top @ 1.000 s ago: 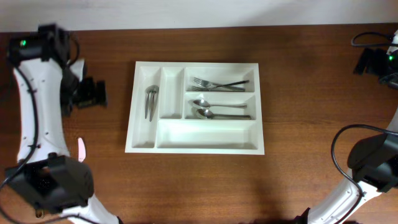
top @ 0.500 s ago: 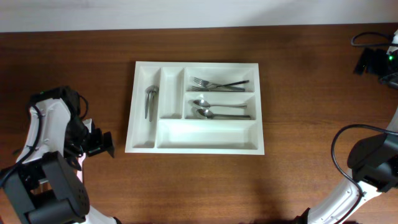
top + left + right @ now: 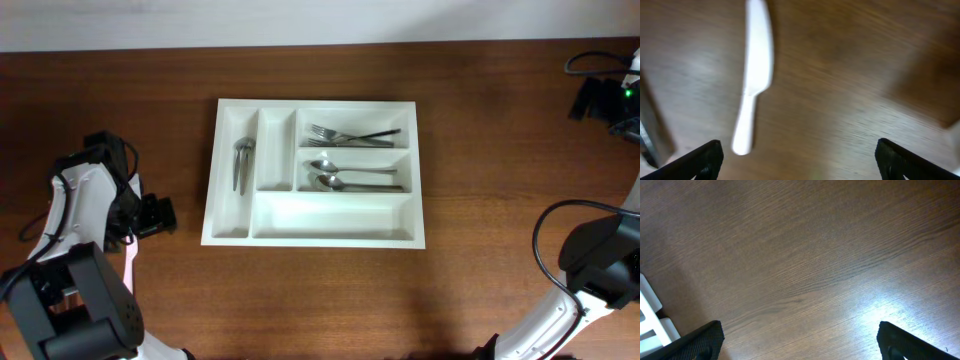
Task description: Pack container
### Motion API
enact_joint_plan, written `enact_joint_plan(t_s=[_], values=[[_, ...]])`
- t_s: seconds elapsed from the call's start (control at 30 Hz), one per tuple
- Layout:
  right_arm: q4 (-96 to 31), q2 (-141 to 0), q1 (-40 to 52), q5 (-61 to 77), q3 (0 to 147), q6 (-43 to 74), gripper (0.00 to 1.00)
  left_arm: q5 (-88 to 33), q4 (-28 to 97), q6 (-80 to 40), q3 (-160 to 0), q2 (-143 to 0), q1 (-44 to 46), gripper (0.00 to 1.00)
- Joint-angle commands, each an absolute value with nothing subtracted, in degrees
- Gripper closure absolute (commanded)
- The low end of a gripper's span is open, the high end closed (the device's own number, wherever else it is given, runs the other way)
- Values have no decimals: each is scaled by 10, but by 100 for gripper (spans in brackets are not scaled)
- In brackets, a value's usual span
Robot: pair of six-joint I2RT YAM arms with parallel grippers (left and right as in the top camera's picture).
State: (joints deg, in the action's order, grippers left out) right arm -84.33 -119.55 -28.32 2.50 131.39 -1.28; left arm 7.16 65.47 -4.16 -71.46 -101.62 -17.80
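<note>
1. Reference: clock directions are read on the overhead view, with 12 o'clock at the far edge of the table (image 3: 500,120).

2. Container: the white tray (image 3: 313,232) lies flat at the centre of the wooden table, long sides running from 9 to 3 o'clock. It has two narrow upright slots on its 9 o'clock side and three long slots stacked on the other side.
   - Outermost upright slot: two metal utensils (image 3: 241,165), type not readable.
   - Long slot at 12 o'clock: forks (image 3: 350,134), tines toward 9 o'clock.
   - Middle long slot: spoons (image 3: 350,176), bowls toward 9 o'clock.

3. Left gripper (image 3: 160,215): positioned at roughly 8 o'clock from the tray, near its short wall but apart from it. The fingers are spread fully, and the left wrist view shows bare table and the handle end of a knife between them. That view is blurred. The pale pink plastic knife (image 3: 752,75) lies flat on the wood ahead of the fingers, offset toward one fingertip (image 3: 710,157), with its handle end nearest that fingertip. No contact with either finger is visible.

4. Right gripper (image 3: 588,99): positioned at 2 o'clock from the tray, well apart from it, near the far right corner of the table. The fingers are spread fully and released, with only wood grain between them. A corner of the tray shows at the edge of the right wrist view.
</note>
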Motion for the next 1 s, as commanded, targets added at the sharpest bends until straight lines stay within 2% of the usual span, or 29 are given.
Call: enact_joint_plan(t_s=[0.0,0.13,0.23,0.37,0.57,0.97], values=[[-843,-1194,-285,26,1313,-8,2,129,664,-67,-712,-1005,-224,1],[-843,-1194,-285,26,1313,-8,1,122,688,-70,-712,-1005,-323,1],[-843,-1194,-285,26,1313,-8,1,69,695,-57,-712,-1005,-384,1],[-843,-1194,-285,26,1313,-8,1,15,693,-19,-712,-1005,-432,1],[-843,-1194,-285,26,1313,-8,1,8,663,24,-712,-1005,-429,1],[-843,-1194,-285,26,1313,-8,1,-8,555,274,-712,-1005,-382,1]])
